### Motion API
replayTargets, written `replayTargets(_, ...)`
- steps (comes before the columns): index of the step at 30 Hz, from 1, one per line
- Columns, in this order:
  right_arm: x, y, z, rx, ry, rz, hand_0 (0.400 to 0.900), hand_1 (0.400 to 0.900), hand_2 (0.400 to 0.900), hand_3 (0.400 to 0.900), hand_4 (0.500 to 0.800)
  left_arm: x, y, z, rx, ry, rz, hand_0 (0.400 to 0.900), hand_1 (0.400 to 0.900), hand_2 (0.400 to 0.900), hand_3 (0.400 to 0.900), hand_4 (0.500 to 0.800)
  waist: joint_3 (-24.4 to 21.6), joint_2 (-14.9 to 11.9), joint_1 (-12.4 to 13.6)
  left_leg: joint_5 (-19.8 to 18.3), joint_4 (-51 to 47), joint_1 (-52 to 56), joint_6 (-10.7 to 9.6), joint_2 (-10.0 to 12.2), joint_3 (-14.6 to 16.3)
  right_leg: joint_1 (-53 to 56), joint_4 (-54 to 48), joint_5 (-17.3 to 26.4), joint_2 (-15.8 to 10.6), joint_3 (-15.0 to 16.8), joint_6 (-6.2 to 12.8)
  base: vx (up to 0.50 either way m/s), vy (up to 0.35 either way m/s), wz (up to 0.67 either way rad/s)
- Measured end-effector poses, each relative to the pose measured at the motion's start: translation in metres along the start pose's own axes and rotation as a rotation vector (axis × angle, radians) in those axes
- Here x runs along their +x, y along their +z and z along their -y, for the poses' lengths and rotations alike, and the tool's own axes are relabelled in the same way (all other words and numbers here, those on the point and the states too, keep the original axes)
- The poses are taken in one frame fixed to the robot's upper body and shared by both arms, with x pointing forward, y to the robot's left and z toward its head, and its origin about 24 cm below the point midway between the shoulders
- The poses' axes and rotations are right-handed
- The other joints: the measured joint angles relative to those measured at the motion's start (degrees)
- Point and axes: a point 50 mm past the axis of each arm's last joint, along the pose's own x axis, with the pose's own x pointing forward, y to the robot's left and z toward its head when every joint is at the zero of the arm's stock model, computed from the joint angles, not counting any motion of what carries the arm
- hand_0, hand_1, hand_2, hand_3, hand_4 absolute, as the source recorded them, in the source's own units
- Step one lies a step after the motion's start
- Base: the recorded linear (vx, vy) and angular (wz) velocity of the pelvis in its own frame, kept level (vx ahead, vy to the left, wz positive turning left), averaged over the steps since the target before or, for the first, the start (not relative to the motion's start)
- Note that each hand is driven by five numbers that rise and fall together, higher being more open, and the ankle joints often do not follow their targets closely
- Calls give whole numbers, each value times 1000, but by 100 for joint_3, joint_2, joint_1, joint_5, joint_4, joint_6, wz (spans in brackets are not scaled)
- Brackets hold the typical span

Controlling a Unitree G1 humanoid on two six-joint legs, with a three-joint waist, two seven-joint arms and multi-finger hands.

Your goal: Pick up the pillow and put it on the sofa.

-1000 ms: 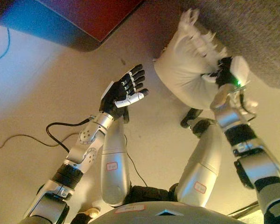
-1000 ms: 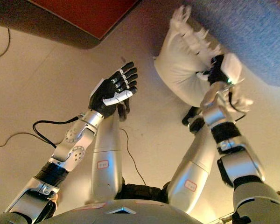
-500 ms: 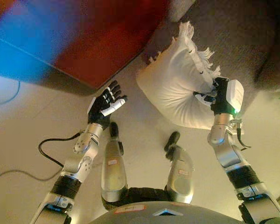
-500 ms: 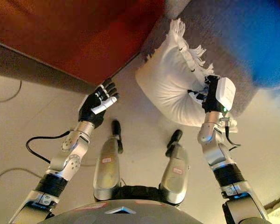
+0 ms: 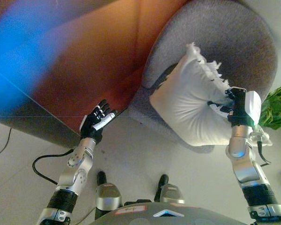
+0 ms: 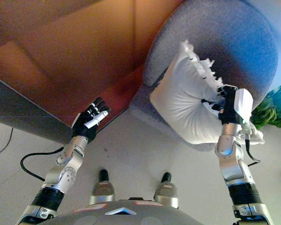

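Over grey sofa (image 5: 234, 42): one pillow (image 5: 187, 105), apparently pinched by right hand (image 5: 235, 107); left hand (image 5: 96, 123) open, empty.

Pillow (image 5: 187, 108) before the sofa (image 5: 234, 42), plant (image 5: 275, 107) to its right, table (image 5: 75, 70) left

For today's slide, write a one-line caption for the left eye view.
Right hand grips the white pillow over the grey sofa; left hand open, empty.

White fringed pillow (image 5: 189, 108), grey sofa (image 5: 234, 42), reddish-brown table (image 5: 84, 70), green plant (image 5: 276, 108)
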Motion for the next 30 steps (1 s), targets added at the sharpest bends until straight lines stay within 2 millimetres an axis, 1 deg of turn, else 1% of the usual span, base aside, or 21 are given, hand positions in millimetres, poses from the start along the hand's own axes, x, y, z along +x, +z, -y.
replayTargets(4, 0, -6, 3, 50, -3, -43, 400, 400, 400, 400, 500, -10, -10, -8, -2, 12, -42, 900, 900, 900, 900, 800, -151, 0, -9, 41, -47, 26, -17, 16, -56, 154, -193, 25, 49, -132, 41, 93, -11, 6)
replayTargets(9, -1, -13, 0, 38, 40, -84, 400, 400, 400, 400, 500, -22, -24, -13, -7, 5, -103, 900, 900, 900, 900, 800, -303, 57, 57, 106, -148, 103, -44, 46, -136, 319, -309, 37, 105, -261, 47, 120, -45, 11)
replayTargets(12, -3, -29, -5, 16, 73, -160, 400, 400, 400, 400, 500, -24, -25, -12, -6, -19, -108, 900, 900, 900, 900, 800, -339, 64, 236, 117, -179, 161, -63, 71, -201, 455, -408, 43, 149, -332, 48, 116, -91, 12)
replayTargets(13, -3, -34, -9, 10, 87, -186, 400, 400, 400, 400, 500, -24, -25, -13, -3, -25, -109, 900, 900, 900, 900, 800, -347, 70, 331, 121, -178, 162, -71, 85, -221, 477, -429, 47, 168, -357, 46, 146, -125, 13)
replayTargets(15, 0, -44, -17, -2, 115, -247, 400, 400, 400, 400, 500, -25, -24, -14, 9, -40, -117, 900, 900, 900, 900, 800, -365, 75, 411, 127, -179, 160, -79, 93, -300, 568, -491, 58, 188, -455, 45, 140, -123, 13)
replayTargets(19, 16, -58, -28, -47, 145, -382, 400, 400, 400, 400, 500, -27, -19, -18, 41, -77, -125, 900, 900, 900, 900, 800, -386, 100, 645, 141, -178, 143, -90, 99, -352, 630, -572, 88, 216, -518, 47, 120, -136, 17)
replayTargets(21, 26, -62, -28, -39, 122, -449, 400, 400, 400, 400, 500, -28, -18, -21, 62, -86, -147, 900, 900, 900, 900, 800, -387, 102, 698, 151, -178, 140, -99, 103, -435, 716, -624, 102, 237, -612, 49, 84, -128, 16)
replayTargets(22, 32, -64, -24, -43, 105, -476, 400, 400, 400, 400, 500, -28, -18, -23, 71, -91, -159, 900, 900, 900, 900, 800, -386, 113, 788, 156, -178, 135, -103, 110, -456, 728, -626, 102, 243, -636, 49, 62, -157, 20)
replayTargets(23, 37, -66, -21, -50, 89, -492, 400, 400, 400, 400, 500, -29, -18, -24, 77, -98, -167, 900, 900, 900, 900, 800, -386, 112, 818, 159, -178, 126, -106, 113, -468, 728, -627, 102, 248, -647, 49, 29, -152, 18)
replayTargets(24, 44, -66, -17, -62, 77, -507, 531, 531, 531, 531, 579, -30, -17, -26, 87, -100, -175, 900, 900, 900, 900, 800, -385, 114, 861, 174, -178, 94, -105, 113, -518, 732, -627, 102, 250, -693, 49, -24, -170, 17)
replayTargets(25, 51, -65, -13, -96, 71, -511, 900, 900, 900, 900, 800, -31, -15, -26, 100, -111, -184, 900, 900, 900, 900, 800, -373, 127, 904, 199, -178, 41, -104, 114, -590, 725, -628, 102, 253, -773, 48, -65, -168, 14)
replayTargets(27, 63, -64, -3, -143, 55, -536, 900, 900, 900, 900, 800, -31, -13, -27, 111, -123, -184, 900, 900, 900, 900, 800, -352, 157, 999, 234, -178, -37, -106, 123, -663, 708, -629, 105, 267, -846, 44, -78, -174, 13)
replayTargets(30, 81, -60, 14, -153, -1, -582, 900, 900, 900, 900, 800, -31, -8, -30, 131, -138, -183, 900, 900, 900, 900, 800, -316, 214, 1156, 293, -179, -228, -118, 165, -765, 581, -630, 123, 311, -929, 20, -39, -108, 5)
